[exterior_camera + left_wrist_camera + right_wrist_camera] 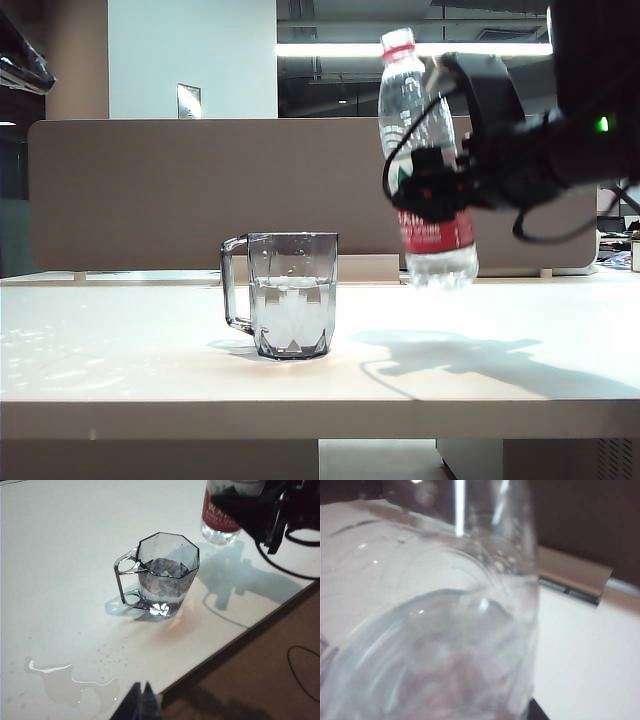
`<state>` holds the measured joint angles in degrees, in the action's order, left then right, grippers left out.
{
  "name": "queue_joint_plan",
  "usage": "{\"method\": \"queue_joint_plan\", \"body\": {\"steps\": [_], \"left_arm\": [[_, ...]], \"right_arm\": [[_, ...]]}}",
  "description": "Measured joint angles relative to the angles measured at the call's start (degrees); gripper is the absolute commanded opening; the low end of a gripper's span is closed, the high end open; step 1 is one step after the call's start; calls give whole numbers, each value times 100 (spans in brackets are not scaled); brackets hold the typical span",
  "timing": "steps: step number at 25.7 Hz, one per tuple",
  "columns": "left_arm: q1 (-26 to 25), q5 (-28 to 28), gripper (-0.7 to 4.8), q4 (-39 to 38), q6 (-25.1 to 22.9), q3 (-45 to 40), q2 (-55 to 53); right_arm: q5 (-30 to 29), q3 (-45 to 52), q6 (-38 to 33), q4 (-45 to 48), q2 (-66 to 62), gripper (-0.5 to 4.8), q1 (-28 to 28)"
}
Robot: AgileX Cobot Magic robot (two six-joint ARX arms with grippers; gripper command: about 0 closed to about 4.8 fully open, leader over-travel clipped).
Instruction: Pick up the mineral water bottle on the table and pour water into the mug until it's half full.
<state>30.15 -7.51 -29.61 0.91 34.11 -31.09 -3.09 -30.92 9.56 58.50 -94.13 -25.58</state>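
Note:
The mineral water bottle [422, 100] hangs nearly upright above the table [120, 340], right of the mug [292, 295]. My right gripper [437, 190] is shut on the bottle's middle, just above the red label. The bottle's bottom is clear of the tabletop. The smoky grey mug [167, 572] stands on the table with its handle pointing away from the bottle [217, 517], and water [292, 312] fills roughly its lower half. The bottle [445, 630] fills the right wrist view, with water in it. My left gripper [143, 700] is shut and empty, above the table's front edge.
A puddle [70, 685] and droplets of spilled water lie on the table near my left gripper. The table's front edge [240, 640] runs close to the mug. A beige partition [150, 190] stands behind the table. A cable [305, 670] lies on the floor.

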Motion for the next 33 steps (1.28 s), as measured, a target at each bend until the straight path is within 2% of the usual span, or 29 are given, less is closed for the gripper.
{"method": "queue_joint_plan", "body": {"steps": [4,9,18,23,27,33], "left_arm": [[0,0,-4,0,0,0,0],[0,0,-4,0,0,0,2],[0,0,-4,0,0,0,2],[0,0,-4,0,0,0,2],[0,0,-4,0,0,0,2],[0,0,-4,-2,0,0,2]], "right_arm": [[0,177,-776,1067,-968,264,0],[0,170,-1191,1832,-1397,264,-2],[0,160,-1298,2059,-1672,268,0],[0,160,-1298,2057,-1674,379,0],[0,173,-1298,2044,-1690,444,0],[0,579,-1298,2026,-1458,446,0]]}}
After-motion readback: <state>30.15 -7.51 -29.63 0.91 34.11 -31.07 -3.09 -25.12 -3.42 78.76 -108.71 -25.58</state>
